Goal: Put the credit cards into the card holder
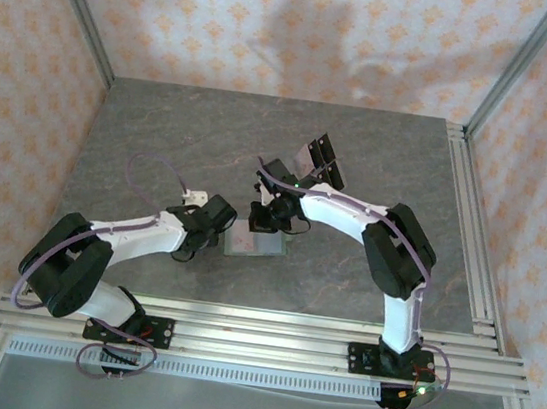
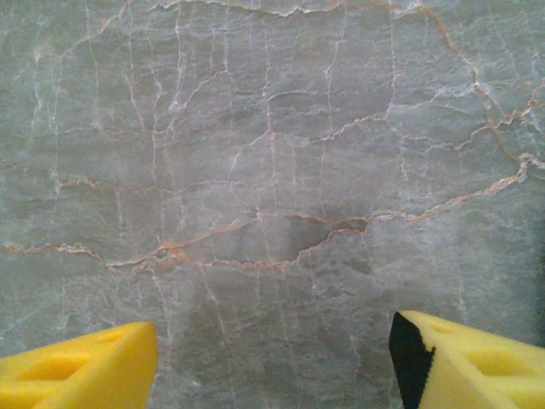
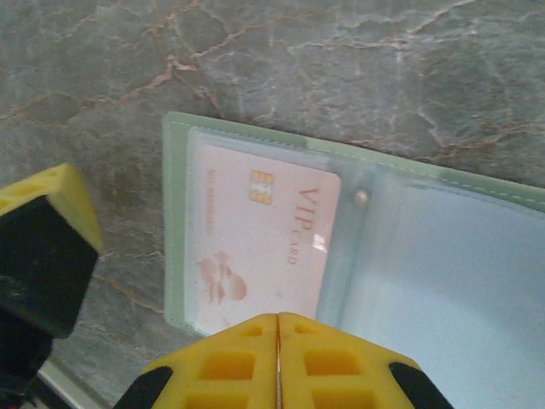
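The pale green card holder [image 1: 250, 245] lies open on the marble table between my two grippers. In the right wrist view, a pale pink credit card [image 3: 260, 243] printed "VIP card" sits in the left pocket of the card holder [image 3: 443, 281]. My right gripper [image 3: 278, 322] is shut just above the card's near edge, with nothing between its fingers. My left gripper [image 2: 272, 362] is open over bare marble at the holder's left side [image 1: 217, 219], and one of its fingers [image 3: 47, 247] shows beside the holder. Two glossy black credit cards [image 1: 321, 159] lie farther back.
Aluminium rails [image 1: 472, 231] run along the table's right edge and near edge. Patterned walls close in the back and both sides. Bare marble [image 1: 162, 129] spreads left of and behind the grippers.
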You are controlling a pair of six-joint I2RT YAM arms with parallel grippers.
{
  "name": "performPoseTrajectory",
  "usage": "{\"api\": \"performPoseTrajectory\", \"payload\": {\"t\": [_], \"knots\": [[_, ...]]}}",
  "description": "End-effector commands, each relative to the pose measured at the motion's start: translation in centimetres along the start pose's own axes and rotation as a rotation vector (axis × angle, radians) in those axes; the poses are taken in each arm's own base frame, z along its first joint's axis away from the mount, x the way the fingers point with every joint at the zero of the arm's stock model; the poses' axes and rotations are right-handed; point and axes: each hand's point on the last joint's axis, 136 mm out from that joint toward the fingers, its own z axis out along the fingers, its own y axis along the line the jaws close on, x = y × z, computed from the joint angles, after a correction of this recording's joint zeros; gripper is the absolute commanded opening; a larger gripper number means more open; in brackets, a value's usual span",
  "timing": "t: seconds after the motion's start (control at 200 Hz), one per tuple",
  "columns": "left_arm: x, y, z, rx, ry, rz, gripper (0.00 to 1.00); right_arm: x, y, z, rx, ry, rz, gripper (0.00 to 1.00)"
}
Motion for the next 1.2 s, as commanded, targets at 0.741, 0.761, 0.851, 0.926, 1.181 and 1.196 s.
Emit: {"api": "performPoseTrajectory", "payload": {"t": [0.741,0.761,0.851,0.926,1.181,1.196], "knots": [[0.7,-2.2,2.4,0.029,0.057,0.037,0.73,0.5,-1.8,2.6,0.084,0.084,-0.035,0.07],[0.7,-2.3,2.4,0.03,0.057,0.035,0.73,0.6,-1.7,2.6,0.079,0.086,-0.034,0.07],[0.8,-2.3,2.5,0.032,0.057,0.035,0.73,0.7,-1.3,2.8,0.058,0.094,-0.03,0.06],[1.1,-2.3,2.6,0.035,0.063,0.034,0.73,0.8,-0.8,2.8,0.034,0.11,-0.029,0.06],[1.4,-2.4,2.9,0.04,0.07,0.03,0.73,0.9,-0.3,3.0,0.018,0.136,-0.036,0.06],[1.4,-2.4,2.9,0.04,0.07,0.03,0.73,0.9,-0.2,3.0,0.017,0.136,-0.037,0.06]]}}
